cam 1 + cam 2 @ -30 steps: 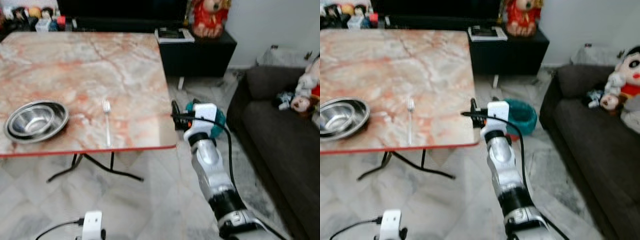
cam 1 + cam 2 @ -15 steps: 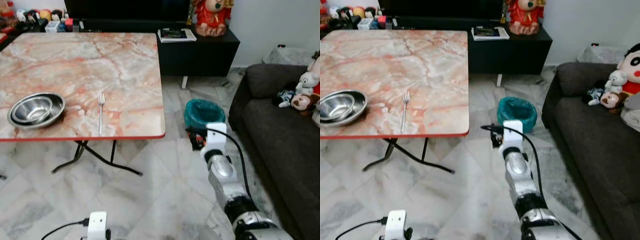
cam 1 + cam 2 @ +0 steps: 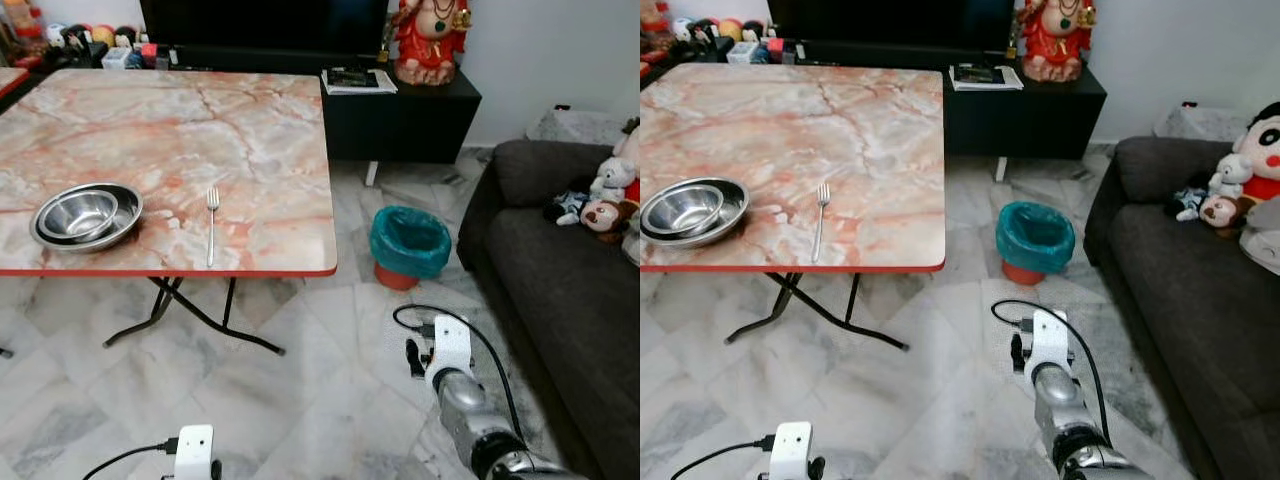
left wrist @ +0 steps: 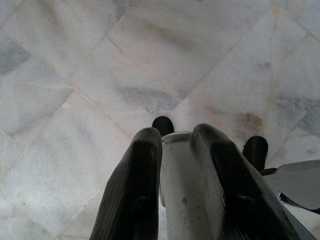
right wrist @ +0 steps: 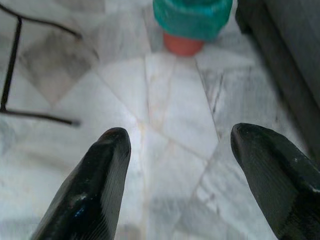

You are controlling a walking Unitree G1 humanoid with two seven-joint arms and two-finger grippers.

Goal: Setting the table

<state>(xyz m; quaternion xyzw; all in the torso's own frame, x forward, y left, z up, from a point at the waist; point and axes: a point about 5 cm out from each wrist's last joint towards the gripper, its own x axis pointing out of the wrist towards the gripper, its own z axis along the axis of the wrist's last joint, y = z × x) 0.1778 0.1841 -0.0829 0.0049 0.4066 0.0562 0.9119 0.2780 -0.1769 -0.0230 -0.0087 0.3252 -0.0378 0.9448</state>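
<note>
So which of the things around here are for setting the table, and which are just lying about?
For the job:
- bowls
- fork
- table

Lying about:
- green bin
- sofa
- soft toys
- red figurine
- magazine

This is a home living room. A dark sofa (image 3: pixel 560 260) with soft toys (image 3: pixel 600 200) stands on a marble tile floor (image 3: pixel 300 380), near a folding marble-top table (image 3: pixel 170 130), a black TV cabinet (image 3: pixel 400 110) and a small bin (image 3: pixel 410 245) lined with a teal bag.
</note>
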